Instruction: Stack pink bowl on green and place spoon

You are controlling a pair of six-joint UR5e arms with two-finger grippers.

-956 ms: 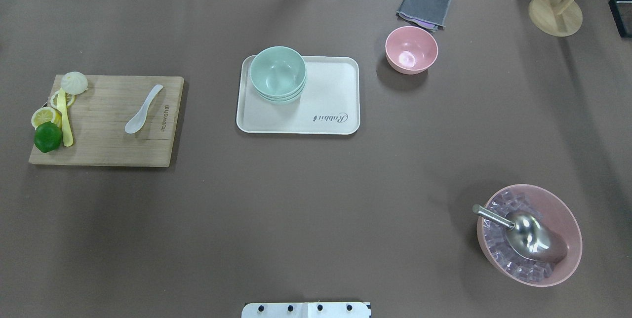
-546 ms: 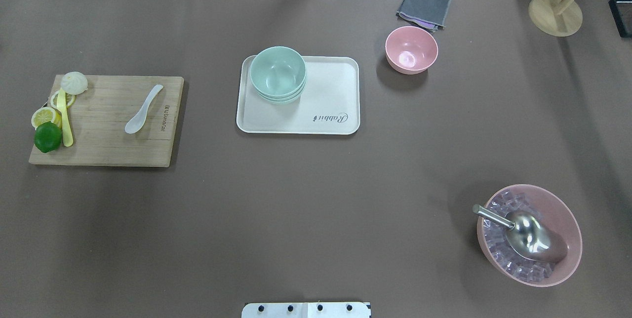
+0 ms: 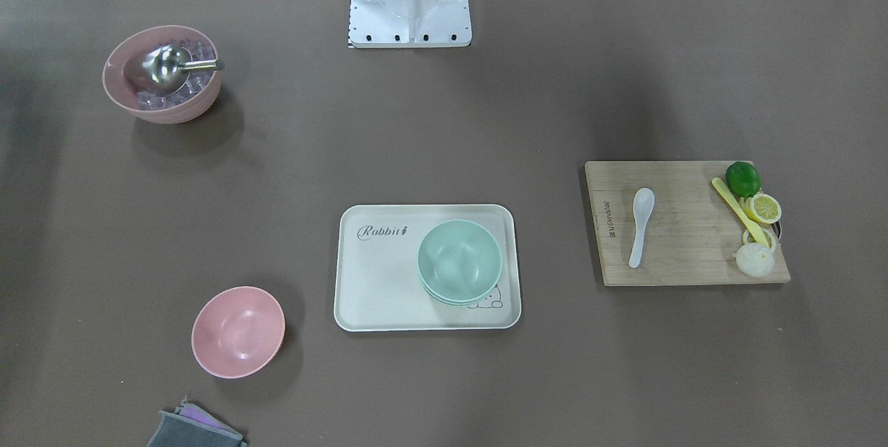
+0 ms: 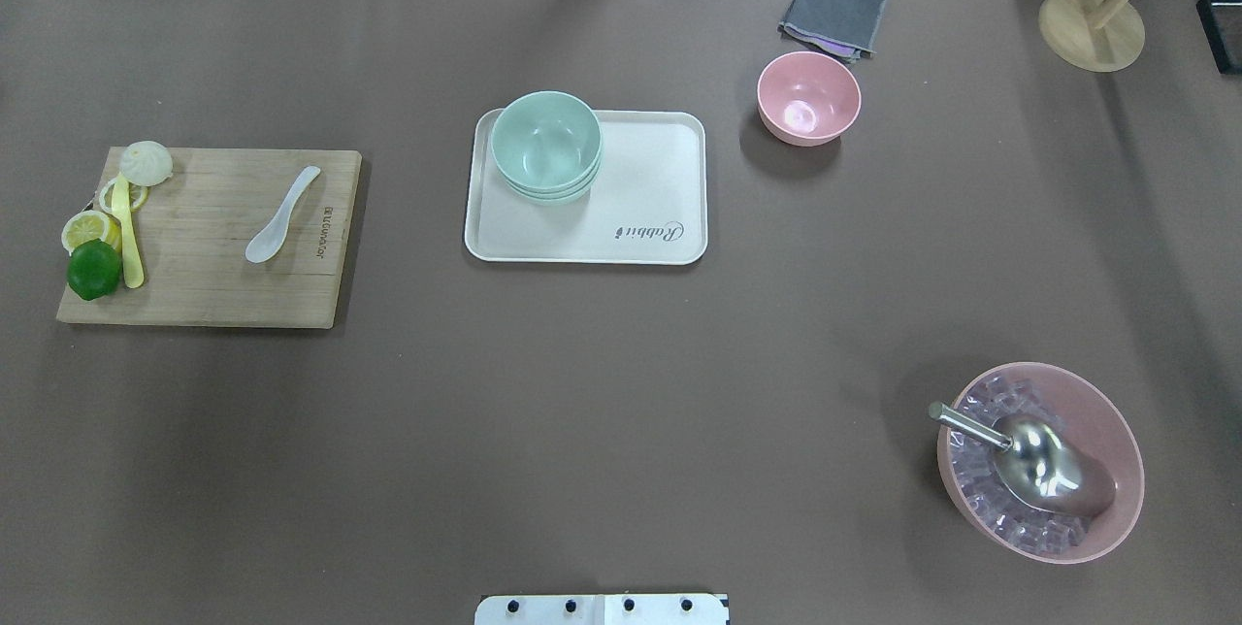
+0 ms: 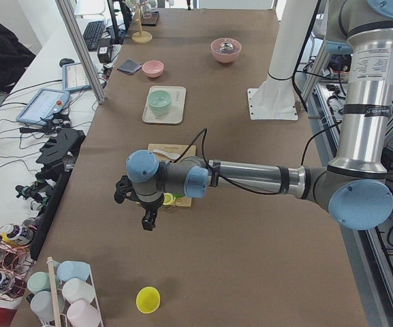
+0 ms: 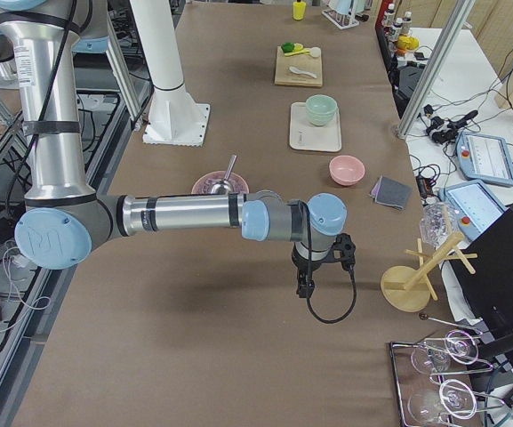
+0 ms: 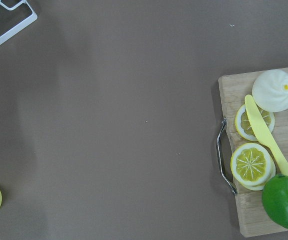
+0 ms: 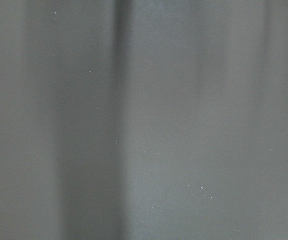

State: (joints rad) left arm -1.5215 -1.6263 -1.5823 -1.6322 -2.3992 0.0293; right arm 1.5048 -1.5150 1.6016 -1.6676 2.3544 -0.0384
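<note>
The small pink bowl (image 4: 808, 97) stands upright on the brown table, right of the cream tray (image 4: 640, 217); it also shows in the front view (image 3: 238, 331). Stacked green bowls (image 4: 545, 145) sit in the tray's far left corner. A white spoon (image 4: 281, 214) lies on the wooden cutting board (image 4: 213, 285) at the left. Both arms are outside the overhead view. My left gripper (image 5: 145, 221) hangs over the table beyond the board's end. My right gripper (image 6: 302, 289) hangs over bare table at the right end. I cannot tell whether either is open or shut.
A large pink bowl (image 4: 1116, 441) with ice cubes and a metal scoop (image 4: 1038, 460) stands front right. A grey cloth (image 4: 834, 12) and a wooden stand (image 4: 1091, 27) are at the back right. A lime (image 4: 94, 269), lemon slices, a bun and a yellow knife lie on the board's left end.
</note>
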